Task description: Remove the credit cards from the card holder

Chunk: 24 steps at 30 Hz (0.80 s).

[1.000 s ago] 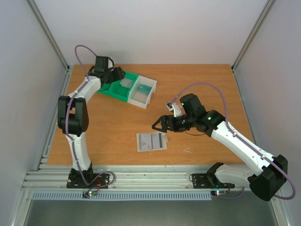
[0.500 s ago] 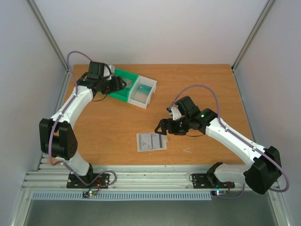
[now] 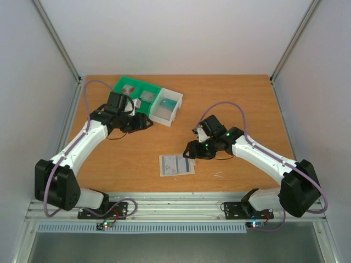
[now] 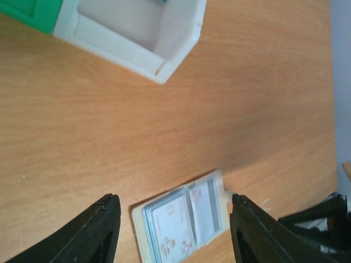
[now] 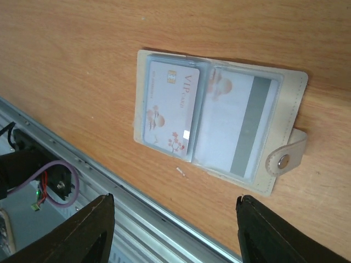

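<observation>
Green tray (image 3: 137, 87) behind it, my left gripper (image 4: 173, 211) swung toward the card holder (image 5: 219, 123), spread wide and empty. My right gripper (image 5: 173, 205), spread wide too, dropped closer. The white card (image 5: 170, 107) was still inside, waiting to be pulled out.

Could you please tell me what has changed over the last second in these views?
The left claw pulled back off the tray toward the card holder, open. The right claw edged closer to the holder, also open. Holder and tray stayed put; neither claw holds anything.
</observation>
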Each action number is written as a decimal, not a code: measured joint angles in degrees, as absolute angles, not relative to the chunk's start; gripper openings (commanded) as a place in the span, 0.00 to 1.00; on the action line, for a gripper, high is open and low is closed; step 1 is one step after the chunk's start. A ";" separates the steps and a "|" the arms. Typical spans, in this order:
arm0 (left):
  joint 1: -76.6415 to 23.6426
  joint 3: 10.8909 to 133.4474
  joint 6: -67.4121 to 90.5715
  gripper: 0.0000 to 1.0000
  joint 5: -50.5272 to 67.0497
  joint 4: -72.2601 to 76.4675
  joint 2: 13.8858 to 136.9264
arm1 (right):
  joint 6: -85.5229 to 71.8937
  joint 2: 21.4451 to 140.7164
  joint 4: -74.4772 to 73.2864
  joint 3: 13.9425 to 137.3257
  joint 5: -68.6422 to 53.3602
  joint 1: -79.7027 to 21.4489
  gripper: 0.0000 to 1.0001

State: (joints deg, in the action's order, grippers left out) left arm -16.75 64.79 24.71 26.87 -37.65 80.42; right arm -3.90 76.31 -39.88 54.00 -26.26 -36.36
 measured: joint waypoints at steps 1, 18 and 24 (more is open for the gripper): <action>-16.93 64.07 24.95 0.55 27.00 -37.69 79.75 | -3.99 76.44 -39.64 53.65 -26.09 -36.36 0.60; -18.26 53.82 28.69 0.51 28.99 -39.64 66.67 | -4.86 76.55 -34.50 51.40 -24.71 -36.36 0.52; -20.18 48.58 32.29 0.49 29.26 -37.71 64.38 | -4.84 75.18 -34.85 49.17 -23.88 -36.36 0.48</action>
State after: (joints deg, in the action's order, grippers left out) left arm -20.18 48.58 32.29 29.26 -37.71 64.38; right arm -4.84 75.18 -34.85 49.17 -23.88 -36.36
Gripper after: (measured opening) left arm 0.505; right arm 0.495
